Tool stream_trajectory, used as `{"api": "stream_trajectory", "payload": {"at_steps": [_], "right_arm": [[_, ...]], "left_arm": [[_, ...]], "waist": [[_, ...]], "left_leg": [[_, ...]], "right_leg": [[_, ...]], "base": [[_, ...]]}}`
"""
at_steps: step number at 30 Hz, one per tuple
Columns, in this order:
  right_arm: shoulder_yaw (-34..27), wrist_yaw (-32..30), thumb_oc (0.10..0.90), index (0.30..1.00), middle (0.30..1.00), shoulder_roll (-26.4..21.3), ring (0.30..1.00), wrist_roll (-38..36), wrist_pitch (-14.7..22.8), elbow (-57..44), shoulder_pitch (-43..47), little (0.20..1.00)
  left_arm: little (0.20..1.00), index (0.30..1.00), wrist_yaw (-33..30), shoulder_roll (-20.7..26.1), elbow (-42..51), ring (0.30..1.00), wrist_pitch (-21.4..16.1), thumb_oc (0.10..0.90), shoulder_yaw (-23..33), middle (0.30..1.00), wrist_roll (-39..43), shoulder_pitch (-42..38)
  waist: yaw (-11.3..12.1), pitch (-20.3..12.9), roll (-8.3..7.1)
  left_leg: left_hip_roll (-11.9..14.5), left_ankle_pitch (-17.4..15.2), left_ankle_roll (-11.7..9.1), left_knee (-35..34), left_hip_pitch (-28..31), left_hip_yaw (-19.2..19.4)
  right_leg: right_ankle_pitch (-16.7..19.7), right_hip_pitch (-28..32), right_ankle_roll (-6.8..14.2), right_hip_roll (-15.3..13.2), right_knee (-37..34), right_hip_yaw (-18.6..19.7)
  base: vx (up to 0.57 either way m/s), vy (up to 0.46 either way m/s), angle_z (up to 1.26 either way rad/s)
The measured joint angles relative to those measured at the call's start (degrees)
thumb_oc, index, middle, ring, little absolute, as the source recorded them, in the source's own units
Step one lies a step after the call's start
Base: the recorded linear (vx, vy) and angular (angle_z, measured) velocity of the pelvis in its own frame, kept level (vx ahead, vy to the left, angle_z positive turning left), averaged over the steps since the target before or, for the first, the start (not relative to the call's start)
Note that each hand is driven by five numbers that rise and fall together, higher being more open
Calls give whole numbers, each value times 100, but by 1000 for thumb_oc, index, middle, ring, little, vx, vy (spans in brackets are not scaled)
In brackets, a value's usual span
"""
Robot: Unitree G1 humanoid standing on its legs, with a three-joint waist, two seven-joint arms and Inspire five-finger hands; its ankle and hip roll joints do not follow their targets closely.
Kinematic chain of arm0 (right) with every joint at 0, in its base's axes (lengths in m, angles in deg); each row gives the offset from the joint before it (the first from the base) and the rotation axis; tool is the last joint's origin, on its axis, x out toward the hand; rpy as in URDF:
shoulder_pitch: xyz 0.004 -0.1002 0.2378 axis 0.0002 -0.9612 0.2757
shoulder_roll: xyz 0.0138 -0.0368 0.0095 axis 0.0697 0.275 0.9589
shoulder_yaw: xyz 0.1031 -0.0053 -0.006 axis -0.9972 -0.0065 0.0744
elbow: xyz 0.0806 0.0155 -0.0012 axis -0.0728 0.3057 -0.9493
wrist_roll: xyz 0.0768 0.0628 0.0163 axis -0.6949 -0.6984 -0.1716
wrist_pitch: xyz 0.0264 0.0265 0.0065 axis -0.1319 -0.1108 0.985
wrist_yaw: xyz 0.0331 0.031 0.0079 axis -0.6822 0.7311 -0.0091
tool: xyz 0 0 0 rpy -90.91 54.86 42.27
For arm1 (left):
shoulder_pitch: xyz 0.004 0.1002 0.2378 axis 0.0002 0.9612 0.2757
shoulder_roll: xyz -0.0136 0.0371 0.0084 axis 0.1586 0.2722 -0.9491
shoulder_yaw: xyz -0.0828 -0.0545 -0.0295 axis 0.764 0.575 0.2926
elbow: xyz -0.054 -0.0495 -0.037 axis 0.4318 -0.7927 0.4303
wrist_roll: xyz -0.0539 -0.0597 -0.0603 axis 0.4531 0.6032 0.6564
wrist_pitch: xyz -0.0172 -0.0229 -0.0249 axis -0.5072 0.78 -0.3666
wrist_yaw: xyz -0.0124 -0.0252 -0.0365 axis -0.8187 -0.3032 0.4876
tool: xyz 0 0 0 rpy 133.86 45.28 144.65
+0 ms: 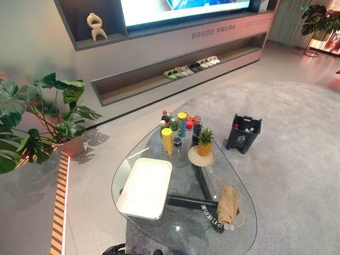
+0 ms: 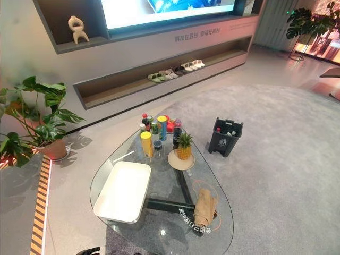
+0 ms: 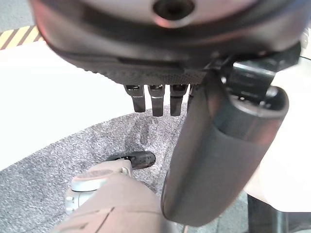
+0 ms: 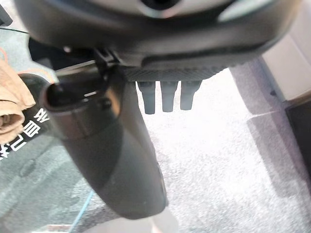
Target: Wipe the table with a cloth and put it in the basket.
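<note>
A crumpled tan cloth [image 1: 227, 204] lies on the near right part of the glass table [image 1: 186, 234], inside a loop of thin orange cord. It also shows at the edge of the right wrist view as the cloth [image 4: 12, 104], off to the side of my right hand [image 4: 112, 160]. That hand hangs open over the grey carpet beside the table and holds nothing. My left hand [image 3: 218, 155] is open too, its fingers [image 3: 155, 102] straight and empty. A white rectangular tray [image 1: 144, 187] rests on the table's near left. A dark basket [image 1: 243, 133] stands on the carpet to the table's right.
A pineapple [image 1: 205, 143] on a round plate [image 1: 202, 155], a yellow can [image 1: 167, 141] and several bottles and cans [image 1: 178, 125] crowd the table's far end. A potted plant [image 1: 48, 122] stands at the left. Shoes [image 1: 191, 68] line a low wall shelf.
</note>
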Motion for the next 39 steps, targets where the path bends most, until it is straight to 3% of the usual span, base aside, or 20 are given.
{"api": "stream_trajectory", "payload": {"at_steps": [3, 7, 11, 14, 17, 25, 33, 39], "right_arm": [[16, -26, 800, 900, 900, -123, 900, -1, 0, 59, 247, 900], [86, -51, 800, 900, 900, -247, 900, -1, -34, 112, 773, 900], [223, -95, 800, 900, 900, -269, 900, -4, -124, 50, 1261, 900], [281, -215, 800, 900, 900, -354, 900, -51, -124, -52, 1571, 900], [277, -380, 800, 900, 900, -369, 900, -256, -123, -86, 1822, 900], [225, -980, 800, 900, 900, -437, 900, -664, -53, -196, 2138, 900], [-46, -1877, 800, 900, 900, -538, 900, -1065, 420, -593, 2360, 900], [-101, -2048, 800, 900, 900, -585, 900, -1132, 634, -630, 2455, 900]], "left_arm": [[900, 900, -117, 5, 26, 900, 0, 800, -178, 900, 235, -316], [900, 900, -213, 80, 137, 900, -21, 800, -183, 900, 512, -960], [900, 900, -217, 244, 390, 900, -150, 800, -182, 900, 872, -1401], [900, 900, -244, 325, 486, 900, -302, 800, -196, 900, 1143, -1820], [900, 900, -284, 425, 591, 900, -315, 800, -201, 900, 1282, -2114], [900, 900, -337, 764, 685, 900, -400, 800, -193, 900, 1469, -2421], [900, 900, -369, 740, 728, 900, -394, 800, -142, 900, 1799, -2381], [900, 900, -374, 712, 718, 900, -396, 800, -140, 900, 1801, -2403]], "waist": [[-6, 291, 139], [-10, 1027, 325], [-10, 1519, 400], [1, 1884, 476], [6, 2250, 432], [110, 2456, 165], [42, 2556, 116], [2, 2644, 77]], "left_leg": [[35, 173, -4, 26, -463, -22], [70, 405, -48, 27, -976, -139], [115, 506, -93, 27, -1334, -147], [147, 637, -140, 82, -1691, -166], [135, 653, -133, 281, -1861, -170], [-76, 441, -231, 1210, -2843, -330], [-33, 32, -201, 2337, -3832, -356], [-19, 14, -191, 2439, -4010, -347]], "right_leg": [[153, -449, -23, 55, 26, 20], [328, -906, -25, 182, 31, 12], [424, -1312, -36, 227, 102, -1], [339, -1821, -64, 240, 524, 2], [83, -2170, -85, 190, 1122, 0], [-956, -3773, -337, -165, 3480, 58], [-1134, -4722, -461, -132, 4374, 197], [-1080, -4905, -478, -86, 4418, 271]], "base": [[-261, -35, 0], [-151, -48, 6], [-157, -20, -4], [-132, -23, 0], [-106, -32, 4], [-58, -23, 13], [-31, 13, -7], [-11, 15, -6]]}}
